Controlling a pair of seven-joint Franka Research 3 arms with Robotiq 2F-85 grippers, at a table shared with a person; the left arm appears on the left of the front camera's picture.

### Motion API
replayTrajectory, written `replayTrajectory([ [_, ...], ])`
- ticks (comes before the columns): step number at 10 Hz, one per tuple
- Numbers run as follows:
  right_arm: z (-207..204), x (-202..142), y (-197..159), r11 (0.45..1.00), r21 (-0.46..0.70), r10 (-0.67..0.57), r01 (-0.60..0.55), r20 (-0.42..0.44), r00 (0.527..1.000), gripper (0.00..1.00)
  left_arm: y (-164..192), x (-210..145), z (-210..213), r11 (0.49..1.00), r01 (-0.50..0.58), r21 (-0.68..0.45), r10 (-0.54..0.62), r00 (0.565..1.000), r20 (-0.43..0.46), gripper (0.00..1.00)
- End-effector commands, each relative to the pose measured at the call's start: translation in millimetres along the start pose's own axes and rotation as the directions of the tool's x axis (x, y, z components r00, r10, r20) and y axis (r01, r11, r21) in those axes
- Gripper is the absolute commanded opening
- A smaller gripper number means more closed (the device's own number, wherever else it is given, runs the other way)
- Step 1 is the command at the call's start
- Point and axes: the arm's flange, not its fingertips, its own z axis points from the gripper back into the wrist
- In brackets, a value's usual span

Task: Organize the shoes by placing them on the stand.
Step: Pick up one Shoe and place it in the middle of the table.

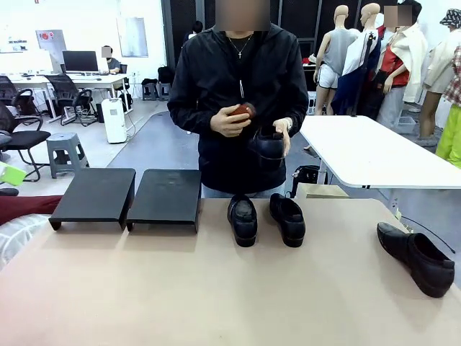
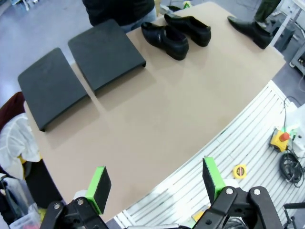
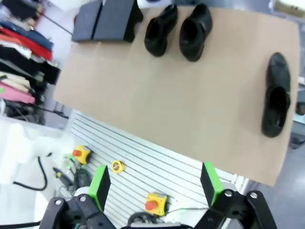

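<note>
Two black shoes stand side by side at the table's far middle, one (image 1: 243, 220) left of the other (image 1: 288, 218); the same pair (image 2: 175, 34) (image 3: 177, 29) appears in both wrist views. A third shoe (image 1: 418, 257) (image 3: 276, 95) (image 2: 250, 29) lies alone at the right. The person holds a fourth shoe (image 1: 269, 144) in one hand and a small red object (image 1: 243, 111) in the other. The stand is two black sloped platforms, left (image 1: 94, 196) and right (image 1: 165, 197), at the far left, also in the left wrist view (image 2: 76, 71) and right wrist view (image 3: 106, 20). My left gripper (image 2: 155, 183) and right gripper (image 3: 155, 182) hang open over the near edge, nothing between the fingers.
The tan tabletop (image 1: 216, 288) has wide free room in front of the shoes. Below the near edge lies a white slatted floor panel (image 3: 143, 162) with yellow emergency-stop boxes (image 3: 155, 204) and a tape roll (image 2: 239, 170). A white table (image 1: 374, 151) stands behind on the right.
</note>
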Motion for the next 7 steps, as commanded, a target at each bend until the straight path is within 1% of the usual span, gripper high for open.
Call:
replayTrajectory([
  [1, -23, 8, -1, 1.000, 0.026, 0.015, -0.016, 0.043, 0.999, 1.00, 1, 2, 0, 1.000, 0.001, -0.007, -0.001, 1.000, 0.011, 1.00],
  [2, -34, 19, 2, 1.000, 0.010, 0.030, -0.030, 0.030, 0.999, 1.00, 1, 2, 0, 1.000, 0.001, -0.007, -0.001, 1.000, 0.011, 1.00],
  [3, -52, 38, 9, 0.998, 0.001, 0.055, -0.055, 0.002, 0.998, 1.00, 1, 2, 0, 1.000, 0.001, -0.007, -0.001, 1.000, 0.011, 1.00],
  [4, -75, 61, 23, 0.995, 0.009, 0.104, -0.104, -0.022, 0.994, 1.00, 1, 2, 0, 1.000, 0.001, -0.007, -0.001, 1.000, 0.011, 1.00],
  [5, -99, 84, 38, 0.990, -0.009, 0.139, -0.139, -0.040, 0.990, 1.00, 1, 2, 0, 1.000, 0.001, -0.007, -0.001, 1.000, 0.011, 1.00],
  [6, -118, 102, 49, 0.984, -0.044, 0.168, -0.172, -0.080, 0.983, 1.00, 1, 2, 0, 1.000, 0.001, -0.007, -0.001, 1.000, 0.011, 1.00],
  [7, -118, 107, 50, 0.984, -0.058, 0.159, -0.166, -0.110, 0.981, 1.00, 1, 2, 0, 1.000, 0.001, -0.007, -0.001, 1.000, 0.011, 1.00],
])
